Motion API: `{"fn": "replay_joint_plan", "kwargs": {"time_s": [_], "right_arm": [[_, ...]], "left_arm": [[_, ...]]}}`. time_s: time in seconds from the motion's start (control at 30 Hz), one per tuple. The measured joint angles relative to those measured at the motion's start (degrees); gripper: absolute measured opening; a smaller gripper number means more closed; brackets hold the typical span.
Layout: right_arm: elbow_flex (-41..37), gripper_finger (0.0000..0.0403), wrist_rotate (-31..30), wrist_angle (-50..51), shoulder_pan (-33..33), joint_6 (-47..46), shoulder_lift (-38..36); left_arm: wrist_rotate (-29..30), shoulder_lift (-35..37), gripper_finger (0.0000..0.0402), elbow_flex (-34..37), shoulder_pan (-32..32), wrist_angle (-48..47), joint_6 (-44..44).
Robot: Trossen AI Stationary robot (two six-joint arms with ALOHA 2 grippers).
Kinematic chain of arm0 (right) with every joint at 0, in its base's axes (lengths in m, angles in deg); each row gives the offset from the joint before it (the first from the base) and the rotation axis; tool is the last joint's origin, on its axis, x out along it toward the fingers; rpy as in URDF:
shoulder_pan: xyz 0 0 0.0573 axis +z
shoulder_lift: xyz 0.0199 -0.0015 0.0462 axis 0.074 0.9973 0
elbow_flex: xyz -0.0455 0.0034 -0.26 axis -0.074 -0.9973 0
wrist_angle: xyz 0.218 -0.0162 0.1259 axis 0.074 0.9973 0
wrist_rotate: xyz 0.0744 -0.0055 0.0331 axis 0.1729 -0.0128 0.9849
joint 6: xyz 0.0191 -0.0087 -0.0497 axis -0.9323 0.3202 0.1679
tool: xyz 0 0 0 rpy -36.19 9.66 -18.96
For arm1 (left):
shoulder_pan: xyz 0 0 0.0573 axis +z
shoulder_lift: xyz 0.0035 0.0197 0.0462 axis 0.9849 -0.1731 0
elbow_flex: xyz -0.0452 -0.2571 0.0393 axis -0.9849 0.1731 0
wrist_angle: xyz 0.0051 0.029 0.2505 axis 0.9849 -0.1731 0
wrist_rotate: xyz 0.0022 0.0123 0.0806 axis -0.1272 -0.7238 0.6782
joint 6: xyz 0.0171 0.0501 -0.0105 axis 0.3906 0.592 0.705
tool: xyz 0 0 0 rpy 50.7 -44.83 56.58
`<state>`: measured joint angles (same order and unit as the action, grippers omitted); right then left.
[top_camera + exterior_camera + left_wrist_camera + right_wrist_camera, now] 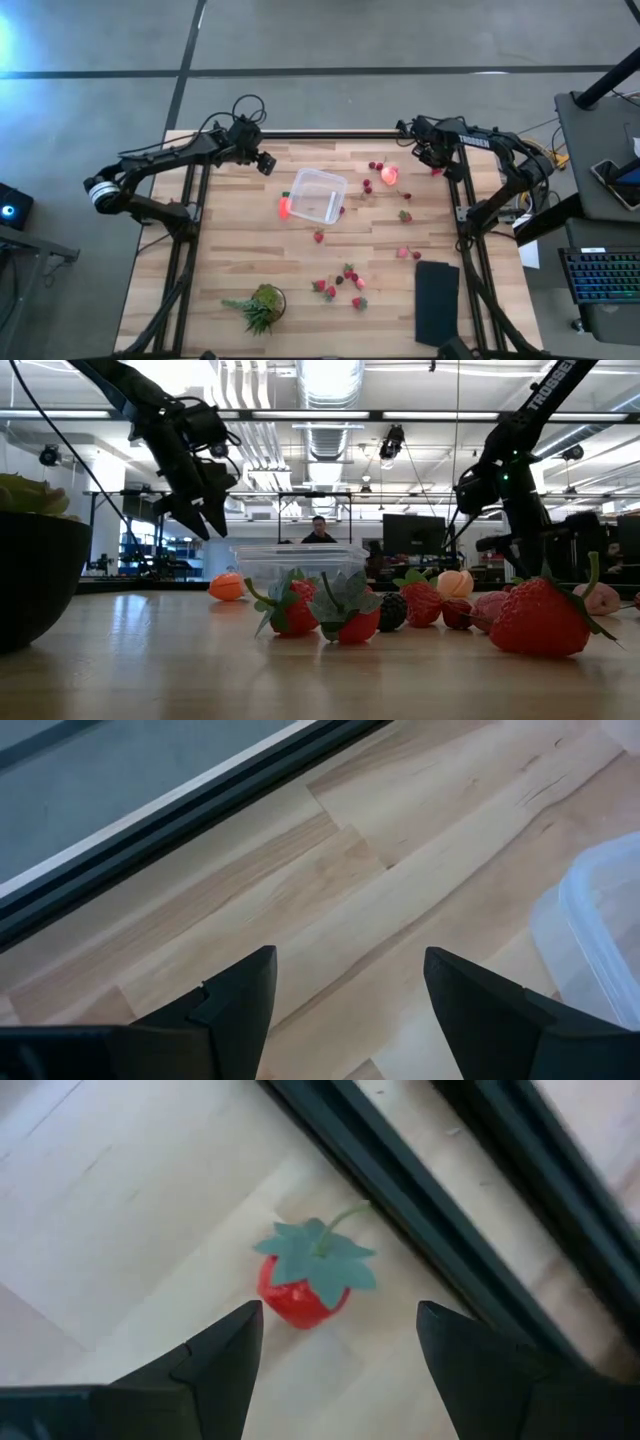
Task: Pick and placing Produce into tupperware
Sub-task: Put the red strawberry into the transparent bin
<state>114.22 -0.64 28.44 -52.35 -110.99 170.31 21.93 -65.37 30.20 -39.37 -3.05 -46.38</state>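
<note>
The wooden table (230, 250) is seen mid-frame in the high view. The tupperware (317, 195) is placed at its centre, strawberries (338, 284) scattered lower right. The left gripper (266, 163), fingers apart, is held upper left; the right gripper (335, 1345), spread, is poised over one strawberry (305, 1280).

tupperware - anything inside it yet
In the high view the tupperware looks empty: only pale wood shows through its clear floor. An orange piece lies against its outer wall, not inside. From the low view, strawberries in front cover its lower part.
</note>
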Motion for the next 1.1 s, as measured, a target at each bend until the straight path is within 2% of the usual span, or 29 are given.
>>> {"fn": "replay_joint_plan", "kwargs": {"time_s": [0.17,0.5,0.7,1.1], "right_arm": [[-2.06,0.0258,-0.38,-5.13,-0.22,-0.72,0.00],[-3.98,0.0256,-4.20,-7.36,-0.26,-0.67,0.00],[-4.81,0.0230,-3.09,-10.86,-0.24,-0.68,0.02],[-5.43,0.0186,-3.00,-11.75,-0.33,-0.40,0.04]], "left_arm": [[0.02,0.00,0.0240,0.00,0.00,0.98,-0.02],[0.02,0.00,0.0240,0.00,0.00,0.88,-0.17],[0.02,0.02,0.0240,0.00,0.00,0.87,-0.17],[0.04,0.02,0.0240,0.00,0.00,0.87,-0.15]]}}
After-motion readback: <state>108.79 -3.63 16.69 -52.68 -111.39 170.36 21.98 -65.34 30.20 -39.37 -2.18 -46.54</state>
